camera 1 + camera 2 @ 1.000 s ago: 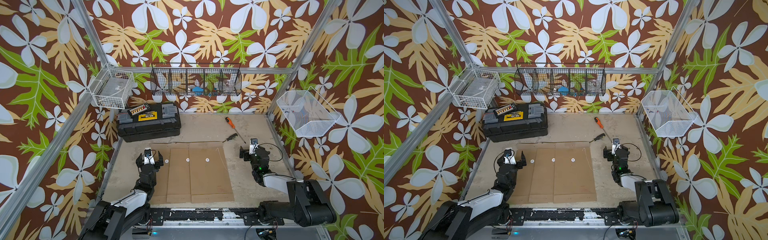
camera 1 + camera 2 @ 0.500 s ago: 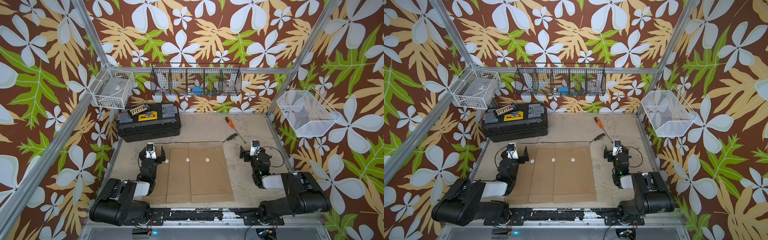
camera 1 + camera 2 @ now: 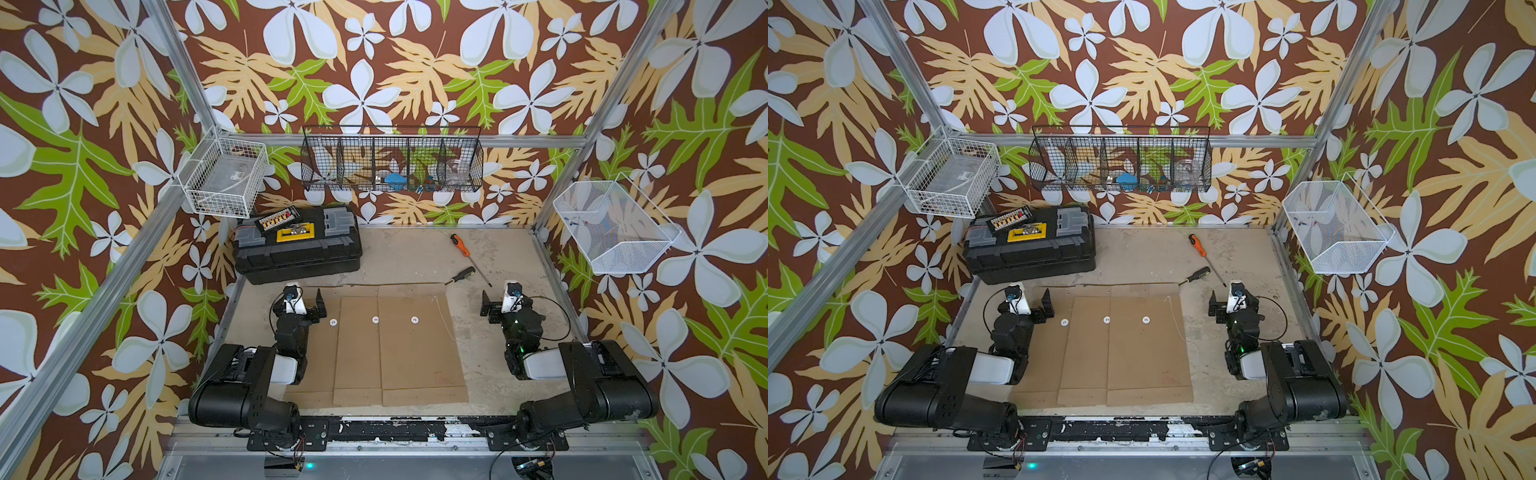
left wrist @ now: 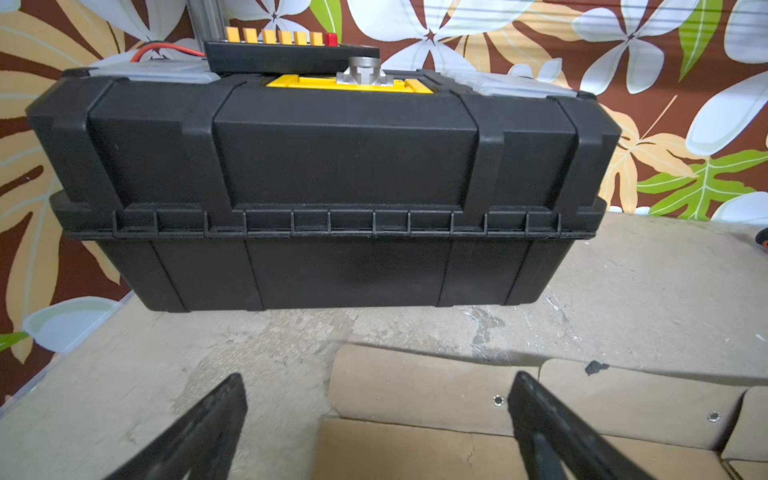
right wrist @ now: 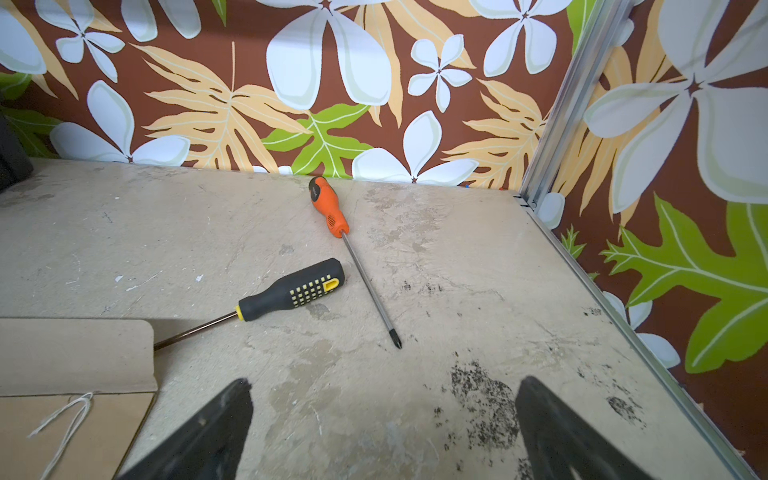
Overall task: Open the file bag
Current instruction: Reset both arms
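The file bags [image 3: 419, 353] are kraft brown, the worktop [image 3: 407, 253] mottled beige, the toolbox [image 3: 297, 257] black with a yellow handle; one screwdriver [image 5: 329, 212] has an orange grip, the second screwdriver [image 5: 291, 293] black with yellow squares; the wallpaper [image 3: 374, 62] is brown with white flowers

Black toolbox [image 3: 297, 245]; two screwdrivers [image 5: 330, 212] — apart.

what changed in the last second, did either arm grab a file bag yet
No grab. Both arms folded down into a low tucked pose; the left gripper edged slightly toward the toolbox, while the right gripper barely shifted. Both stayed open and empty. The file bags, loose string, orange screwdriver and black screwdriver lie as before.
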Tool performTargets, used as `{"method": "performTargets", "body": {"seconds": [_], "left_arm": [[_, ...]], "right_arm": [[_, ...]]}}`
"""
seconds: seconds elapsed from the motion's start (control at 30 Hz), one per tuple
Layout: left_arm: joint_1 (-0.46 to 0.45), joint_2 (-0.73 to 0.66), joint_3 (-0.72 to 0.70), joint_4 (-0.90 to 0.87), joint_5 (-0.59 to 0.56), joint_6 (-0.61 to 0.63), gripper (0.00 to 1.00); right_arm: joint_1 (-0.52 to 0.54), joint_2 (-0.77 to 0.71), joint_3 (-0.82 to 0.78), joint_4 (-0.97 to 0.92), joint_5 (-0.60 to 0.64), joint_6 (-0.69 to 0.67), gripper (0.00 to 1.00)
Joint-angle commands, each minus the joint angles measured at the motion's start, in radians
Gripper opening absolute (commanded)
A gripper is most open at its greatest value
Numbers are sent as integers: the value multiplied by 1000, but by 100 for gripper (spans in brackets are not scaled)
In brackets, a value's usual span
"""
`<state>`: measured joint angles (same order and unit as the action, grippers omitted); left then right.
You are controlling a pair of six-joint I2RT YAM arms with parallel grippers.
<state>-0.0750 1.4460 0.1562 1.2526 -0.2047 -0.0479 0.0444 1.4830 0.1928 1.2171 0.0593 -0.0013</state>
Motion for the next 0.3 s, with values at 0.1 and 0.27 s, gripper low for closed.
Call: {"method": "performTargets", "body": {"seconds": [0.1,0.27], "left_arm": [[1,2,2,26,11,-7,100],[1,3,1,25,11,-7,100]], "right_arm": [[0,0,3,14,5,10,100],[-5,-3,3,10,-3,12,100]]}}
